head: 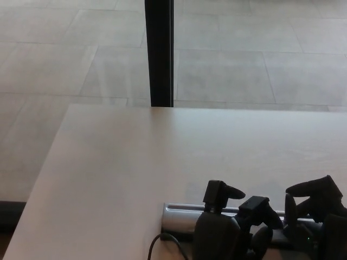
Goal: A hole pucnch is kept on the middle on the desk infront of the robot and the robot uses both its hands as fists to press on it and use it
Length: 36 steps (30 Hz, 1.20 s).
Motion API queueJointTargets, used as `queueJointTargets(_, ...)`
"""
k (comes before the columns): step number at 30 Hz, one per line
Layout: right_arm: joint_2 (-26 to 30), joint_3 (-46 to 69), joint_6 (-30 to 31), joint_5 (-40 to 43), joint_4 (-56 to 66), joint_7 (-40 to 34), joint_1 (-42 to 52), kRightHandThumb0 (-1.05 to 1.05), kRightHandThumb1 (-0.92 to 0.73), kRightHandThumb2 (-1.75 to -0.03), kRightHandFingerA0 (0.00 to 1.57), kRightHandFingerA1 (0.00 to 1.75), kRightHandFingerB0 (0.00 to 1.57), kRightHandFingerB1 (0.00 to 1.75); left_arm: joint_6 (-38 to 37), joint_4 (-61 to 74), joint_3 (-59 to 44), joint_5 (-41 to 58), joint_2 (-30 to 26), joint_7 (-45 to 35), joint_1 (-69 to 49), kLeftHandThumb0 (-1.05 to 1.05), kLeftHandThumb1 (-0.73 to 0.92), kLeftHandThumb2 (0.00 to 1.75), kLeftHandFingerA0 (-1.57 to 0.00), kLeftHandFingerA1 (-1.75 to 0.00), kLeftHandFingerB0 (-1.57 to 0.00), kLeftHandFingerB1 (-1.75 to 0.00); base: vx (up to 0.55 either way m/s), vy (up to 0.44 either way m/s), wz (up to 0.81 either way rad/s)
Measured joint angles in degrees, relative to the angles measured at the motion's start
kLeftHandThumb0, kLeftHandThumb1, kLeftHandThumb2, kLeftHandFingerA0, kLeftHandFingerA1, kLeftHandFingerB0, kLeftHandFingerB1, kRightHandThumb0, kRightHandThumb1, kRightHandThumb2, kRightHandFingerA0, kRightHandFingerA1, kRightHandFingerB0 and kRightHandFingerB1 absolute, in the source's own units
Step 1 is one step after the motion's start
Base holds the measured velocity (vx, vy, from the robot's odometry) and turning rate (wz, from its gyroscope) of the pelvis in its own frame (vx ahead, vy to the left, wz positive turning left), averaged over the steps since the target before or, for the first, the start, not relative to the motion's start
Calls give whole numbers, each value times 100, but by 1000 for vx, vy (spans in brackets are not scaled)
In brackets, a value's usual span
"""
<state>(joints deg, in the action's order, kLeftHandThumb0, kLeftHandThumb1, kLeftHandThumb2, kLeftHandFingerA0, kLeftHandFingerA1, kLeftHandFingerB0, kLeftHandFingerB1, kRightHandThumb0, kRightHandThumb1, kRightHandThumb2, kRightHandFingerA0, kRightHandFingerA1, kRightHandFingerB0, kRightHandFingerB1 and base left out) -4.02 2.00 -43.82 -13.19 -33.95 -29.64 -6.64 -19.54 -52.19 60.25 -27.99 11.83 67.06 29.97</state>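
Note:
A silver hole punch point(181, 215) lies along the near edge of the pale desk point(135, 162), at the bottom right of the head view. My left hand point(227, 230) rests on top of its lever, fingers curled into a fist and thumb sticking up. My right hand point(320, 208) is also curled shut and sits on the lever's right part, partly cut off by the picture's edge. Only the left end of the punch shows; the rest is hidden under both hands.
A thin black cable point(161, 244) loops beside the punch's left end. A black vertical post point(159, 51) stands behind the desk's far edge, with grey tiled floor point(244, 54) beyond. The desk's left edge runs diagonally down to the lower left.

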Motion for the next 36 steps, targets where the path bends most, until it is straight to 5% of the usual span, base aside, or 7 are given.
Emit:
queueJointTargets(16,348,253,142,471,1299,429,-341,-23,-59,-114,108,175,80,134,-458,2828,-1290,345,-841,-918,-94,-34,62,113,-96,-175,-69,-173,0,0,0)
queueJointTargets(20,518,315,334,614,1735,543,-341,-19,-61,-112,104,175,79,136,-409,3416,-1570,639,-1039,-1197,-94,-34,60,104,-96,-175,-78,-155,0,0,0)
queueJointTargets(21,574,334,379,650,1829,566,-340,-30,-59,-112,126,142,84,112,-395,3537,-1642,705,-1099,-1253,-94,-36,66,97,-93,-175,-75,-153,0,0,0)
queueJointTargets(26,1066,610,635,861,2259,719,-301,-23,-60,-100,102,175,74,135,-307,4156,-2156,1125,-1647,-1595,-104,-34,72,89,-91,-175,-72,-147,0,0,0)
queueJointTargets(29,1404,839,772,983,2401,820,-261,-35,-59,-82,104,172,85,79,-260,4422,-2484,1349,-2003,-1772,-140,-22,77,76,-79,-175,-70,-130,0,0,0)
queueJointTargets(31,1685,1053,874,1091,2457,906,-205,-42,-46,-100,130,138,83,80,-215,4607,-2764,1512,-2289,-1902,-218,-21,82,73,-77,-175,-67,-128,0,0,0)
queueJointTargets(36,2429,1733,1163,1345,2458,1099,44,-50,-65,-72,110,163,79,77,-112,4862,-3585,1896,-2964,-2201,-648,-28,78,67,-83,-175,-65,-131,0,0,0)
